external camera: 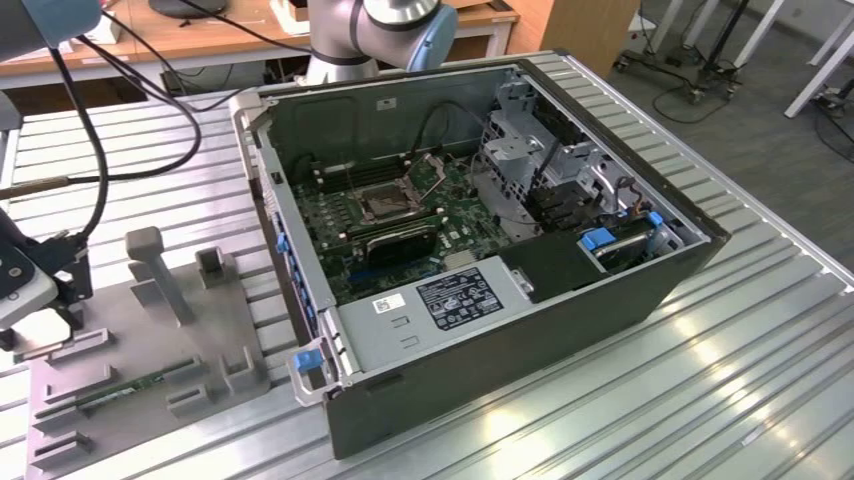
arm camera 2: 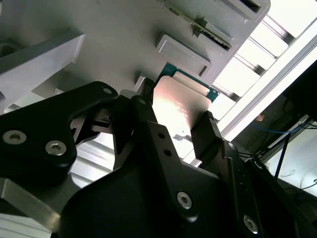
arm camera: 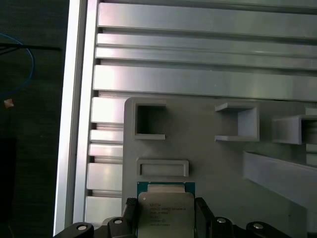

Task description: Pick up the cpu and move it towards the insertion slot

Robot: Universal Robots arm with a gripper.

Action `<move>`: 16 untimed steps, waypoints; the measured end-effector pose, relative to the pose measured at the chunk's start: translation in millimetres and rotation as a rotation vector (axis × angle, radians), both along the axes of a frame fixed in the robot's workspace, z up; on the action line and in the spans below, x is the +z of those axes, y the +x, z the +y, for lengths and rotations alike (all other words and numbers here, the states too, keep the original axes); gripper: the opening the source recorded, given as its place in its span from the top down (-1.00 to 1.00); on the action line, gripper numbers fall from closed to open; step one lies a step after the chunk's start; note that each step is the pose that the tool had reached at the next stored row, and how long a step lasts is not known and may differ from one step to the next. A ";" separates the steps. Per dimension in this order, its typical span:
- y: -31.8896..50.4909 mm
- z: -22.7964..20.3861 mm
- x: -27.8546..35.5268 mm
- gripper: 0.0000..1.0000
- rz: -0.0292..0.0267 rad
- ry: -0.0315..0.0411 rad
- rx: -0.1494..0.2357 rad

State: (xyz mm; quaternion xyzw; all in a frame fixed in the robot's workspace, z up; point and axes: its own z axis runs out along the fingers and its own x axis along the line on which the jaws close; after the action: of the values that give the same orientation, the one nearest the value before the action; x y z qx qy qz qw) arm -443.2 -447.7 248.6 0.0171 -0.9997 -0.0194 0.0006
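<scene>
The cpu [arm camera: 166,206], a flat square chip with a silvery top and a green rim, is held up over the edge of the grey fixture plate [arm camera: 208,163]. My gripper [arm camera: 166,221] is shut on it, with a black finger pressed against each side edge. The second wrist view shows the cpu [arm camera 2: 181,101] between the same two fingers [arm camera 2: 144,106]. In the exterior view my gripper [external camera: 40,320] is low at the far left, over the plate's corner. The insertion slot [external camera: 387,203], a dark square socket in a silver frame, sits on the motherboard inside the open computer case [external camera: 534,330], well to the exterior view's right of my gripper.
The grey fixture plate [external camera: 240,320] carries upright blocks [external camera: 150,270] and a thin green memory stick [external camera: 127,390]. Black cables [external camera: 94,150] hang down to the gripper. The ribbed metal table [external camera: 747,360] runs around the case, and its edge [arm camera: 74,124] is close to the cpu.
</scene>
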 end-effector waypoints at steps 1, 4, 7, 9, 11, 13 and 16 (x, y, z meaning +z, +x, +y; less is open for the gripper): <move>0.0 0.0 0.9 -0.09 0.0001 -0.0001 0.000; 0.0 0.0 3.3 -0.09 0.0000 0.0000 0.000; 0.0 0.0 5.8 -0.09 0.0000 0.0000 0.000; 0.0 0.0 7.0 -0.09 -0.0001 0.0001 0.000; 0.0 0.0 7.4 -0.09 0.0000 0.0000 0.000; 0.0 0.0 7.6 -0.09 0.0000 0.0000 0.000; 0.0 0.0 8.2 -0.09 0.0001 -0.0001 0.000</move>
State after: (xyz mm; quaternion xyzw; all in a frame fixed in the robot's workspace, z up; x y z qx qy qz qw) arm -443.1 -447.7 256.7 0.0171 -0.9997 -0.0194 0.0006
